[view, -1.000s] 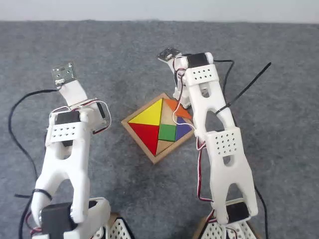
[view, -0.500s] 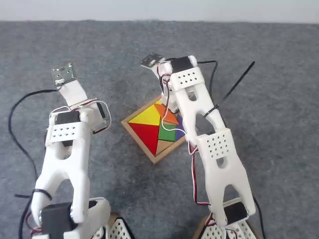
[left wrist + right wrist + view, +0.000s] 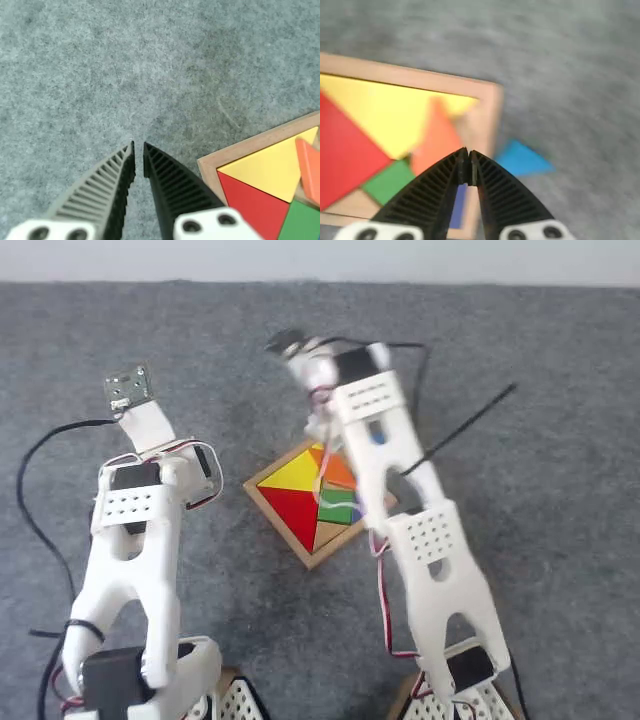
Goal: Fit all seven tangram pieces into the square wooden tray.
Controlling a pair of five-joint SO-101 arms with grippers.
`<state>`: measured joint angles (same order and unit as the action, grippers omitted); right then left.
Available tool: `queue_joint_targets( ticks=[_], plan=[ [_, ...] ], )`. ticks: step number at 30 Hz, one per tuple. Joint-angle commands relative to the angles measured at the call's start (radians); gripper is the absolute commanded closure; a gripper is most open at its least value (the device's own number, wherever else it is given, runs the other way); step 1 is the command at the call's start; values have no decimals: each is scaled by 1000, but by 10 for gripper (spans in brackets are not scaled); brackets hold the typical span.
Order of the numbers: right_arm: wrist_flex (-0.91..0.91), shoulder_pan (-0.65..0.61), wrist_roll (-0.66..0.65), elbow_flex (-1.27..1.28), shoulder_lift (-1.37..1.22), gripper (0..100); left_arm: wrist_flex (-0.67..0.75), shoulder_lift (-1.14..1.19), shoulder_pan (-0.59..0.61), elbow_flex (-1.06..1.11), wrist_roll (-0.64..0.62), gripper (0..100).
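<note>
blue triangle (image 3: 522,157) lies flat on the worktop (image 3: 580,75), just outside the tray (image 3: 489,117) rim. likely light, stiff, smooth wood, low profile: pinch across two edges near the middle, may skate. right tool (image 3: 469,152) closed, empty, over the rim. left tool (image 3: 138,146) closed, empty, beside the tray.

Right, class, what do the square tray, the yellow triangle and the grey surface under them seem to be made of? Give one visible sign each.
Tray: unpainted wood, matt; pale brown rim with faint grain.
Yellow triangle: probably painted wood; smooth, flat, even colour.
Grey surface: felt or short carpet, going by its fuzzy, mottled fibres.
</note>
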<state>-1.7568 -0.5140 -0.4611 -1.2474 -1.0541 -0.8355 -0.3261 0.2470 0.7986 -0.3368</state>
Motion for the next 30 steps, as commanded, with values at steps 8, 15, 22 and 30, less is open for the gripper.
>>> queue_joint_targets(
  ticks=[8,15,22,30],
  plan=[
    [-18,-102,-2,63,84,992,-8,-31,32,-74,12,972],
    [85,-45,-12,55,27,992,-8,-31,32,-73,12,972],
    [133,1,-14,55,21,992,-8,-31,31,-73,12,972],
    [1,-47,-12,-48,54,992,-8,-31,32,-73,12,972]
  ],
)
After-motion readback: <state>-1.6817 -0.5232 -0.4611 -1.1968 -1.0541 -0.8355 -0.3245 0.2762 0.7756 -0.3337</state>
